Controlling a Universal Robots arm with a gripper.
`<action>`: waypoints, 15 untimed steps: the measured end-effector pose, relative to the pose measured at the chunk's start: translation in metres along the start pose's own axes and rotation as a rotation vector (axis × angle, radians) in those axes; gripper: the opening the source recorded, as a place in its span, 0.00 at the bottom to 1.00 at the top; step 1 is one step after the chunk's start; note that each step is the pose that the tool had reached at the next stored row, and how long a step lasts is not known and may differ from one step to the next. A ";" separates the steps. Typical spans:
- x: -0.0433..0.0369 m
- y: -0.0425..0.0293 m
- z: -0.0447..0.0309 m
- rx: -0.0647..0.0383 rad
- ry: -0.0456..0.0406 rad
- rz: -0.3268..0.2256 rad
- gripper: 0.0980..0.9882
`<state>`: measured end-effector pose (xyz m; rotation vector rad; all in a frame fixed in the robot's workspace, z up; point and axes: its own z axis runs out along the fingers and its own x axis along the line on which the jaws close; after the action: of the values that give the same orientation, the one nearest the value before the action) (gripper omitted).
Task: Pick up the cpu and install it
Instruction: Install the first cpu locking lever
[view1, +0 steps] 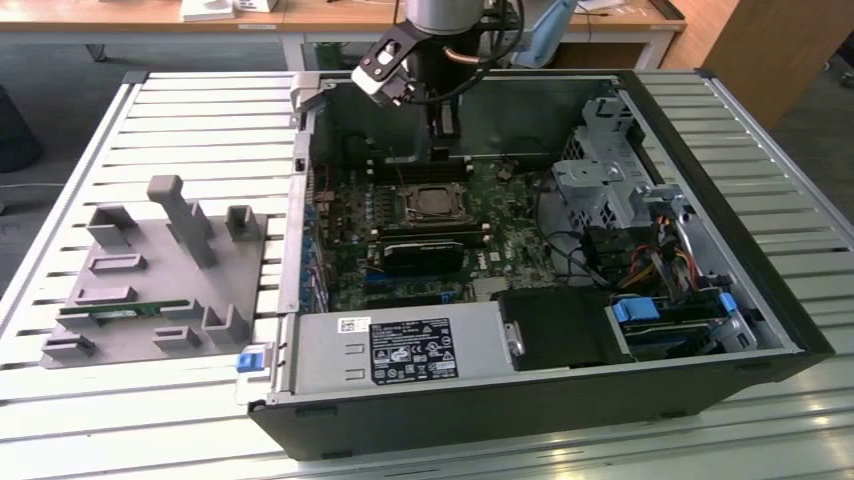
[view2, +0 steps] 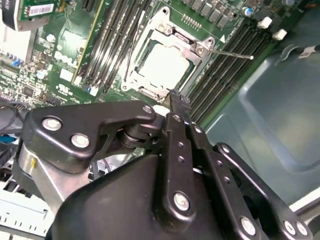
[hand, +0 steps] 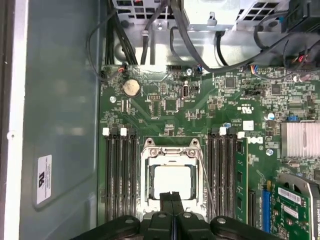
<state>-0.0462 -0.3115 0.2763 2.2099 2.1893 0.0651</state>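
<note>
**Silver cpu seated in its socket, gripper closed just above it**

Silver and flat, the cpu lies inside the square metal-framed socket near the middle of the green motherboard; in the second wrist view the cpu appears as a pale square within the same frame. The frame's thin wire lever sticks out to one side, so the socket looks unlatched. Black memory slots run along both flanks of the socket.

The gripper has its two black fingers pressed together with nothing between them, its tip hanging just over the cpu's near edge. In the exterior view the gripper reaches down into the open computer case, at about 12 o'clock from the socket.

The case lies on its side on a slatted metal surface. At 9 o'clock from the case sits a grey parts holder.

Judging by this, the chip is already placed and the work is at the seating stage. Any further move would call for a light, straight touch, since a tilted chip could harm the socket's contacts.
</note>
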 end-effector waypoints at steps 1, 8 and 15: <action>0.0000 0.0000 0.0001 0.000 -0.0015 -0.001 0.01; 0.0000 -0.0004 0.0003 0.001 0.0014 -0.090 0.01; -0.0001 -0.0004 0.0003 0.002 0.0045 -0.152 0.01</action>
<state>-0.0465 -0.3116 0.2760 2.0385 2.3516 0.0644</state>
